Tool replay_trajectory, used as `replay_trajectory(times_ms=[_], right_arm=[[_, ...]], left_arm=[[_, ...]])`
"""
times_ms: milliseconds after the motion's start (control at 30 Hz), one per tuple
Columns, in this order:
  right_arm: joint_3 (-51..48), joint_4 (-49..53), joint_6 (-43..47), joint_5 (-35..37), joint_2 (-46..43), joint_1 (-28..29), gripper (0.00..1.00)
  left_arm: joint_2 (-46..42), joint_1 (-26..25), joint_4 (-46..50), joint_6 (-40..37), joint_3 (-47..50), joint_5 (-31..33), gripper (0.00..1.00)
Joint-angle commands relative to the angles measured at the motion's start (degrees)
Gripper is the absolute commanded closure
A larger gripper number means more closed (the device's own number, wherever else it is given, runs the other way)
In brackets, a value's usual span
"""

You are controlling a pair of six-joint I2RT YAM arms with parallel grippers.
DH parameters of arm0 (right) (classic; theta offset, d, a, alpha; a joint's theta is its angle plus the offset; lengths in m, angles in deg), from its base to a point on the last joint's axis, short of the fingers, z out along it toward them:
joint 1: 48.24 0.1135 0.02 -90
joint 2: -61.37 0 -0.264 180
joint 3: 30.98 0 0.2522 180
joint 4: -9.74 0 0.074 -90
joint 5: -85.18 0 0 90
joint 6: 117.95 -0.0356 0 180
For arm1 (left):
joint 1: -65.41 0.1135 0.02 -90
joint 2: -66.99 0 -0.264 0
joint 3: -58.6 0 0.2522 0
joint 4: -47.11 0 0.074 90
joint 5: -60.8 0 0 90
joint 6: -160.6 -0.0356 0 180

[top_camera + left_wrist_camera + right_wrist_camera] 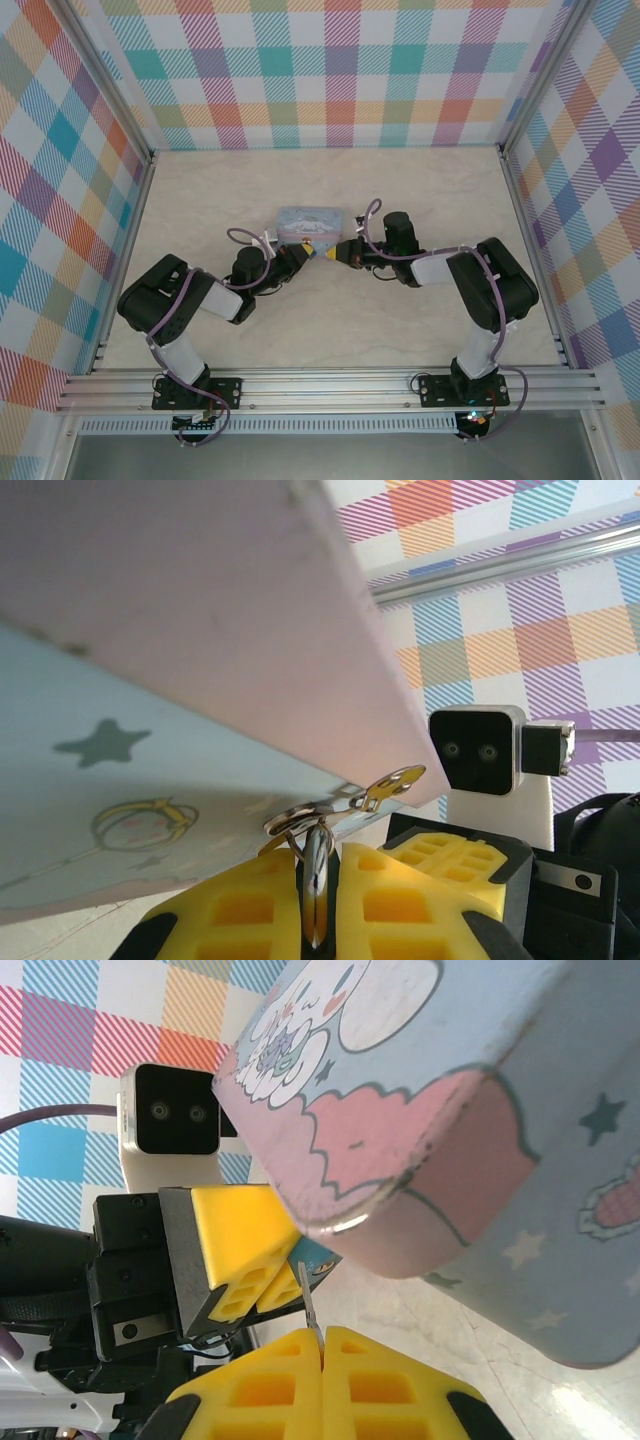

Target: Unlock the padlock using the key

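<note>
Yellow right fingers (270,1385) are pressed together on the thin key (310,1305). Its tip stands just short of the padlock (318,1257), which is clamped in the left fingers (245,1265) just beside the cartoon tin (480,1110) and over the counter (420,1330). The likeliest failure is a miss: the keyhole is hidden (I cannot tell which way it faces), so a slightly skewed push could skid the key off the body, twist it in its pinch, or lever the padlock loose. Crowding the tin could also nudge it and spoil the alignment.
</note>
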Motion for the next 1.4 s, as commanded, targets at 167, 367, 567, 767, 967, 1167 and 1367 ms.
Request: replay_trajectory(times_ms=[167, 367, 567, 767, 967, 1167, 1367], right_arm=[[0.6, -0.9, -1.0, -0.2, 2.2, 1.8, 0.97], [0.7, -1.2, -1.1, 0.5, 2.6, 2.3, 0.97], [2.1, -1.1, -1.2, 0.3, 2.6, 2.4, 0.97], [2.8, -0.6, -1.0, 0.3, 3.2, 2.5, 0.97], [2.9, 2.0, 0.5, 1.4, 3.3, 2.7, 0.97], [2.8, 0.1, -0.6, 1.0, 3.8, 2.7, 0.97], [3.8, -0.2, -0.8, 0.5, 3.7, 2.7, 0.97]], left_arm=[[0.5, -0.7, -5.8, 1.5, -1.4, 0.6, 1.00], [0.8, -0.7, -6.0, 1.5, -1.7, 0.3, 1.00], [1.1, -0.7, -6.4, 1.5, -1.7, 0.0, 1.00], [1.1, -0.7, -6.6, 1.6, -1.6, -0.1, 1.00], [0.9, -0.7, -6.7, 1.6, -1.3, 0.1, 1.00], [1.2, -0.7, -6.8, 1.5, -1.4, -0.1, 1.00], [1.4, -0.7, -6.7, 1.5, -1.4, -0.3, 1.00]])
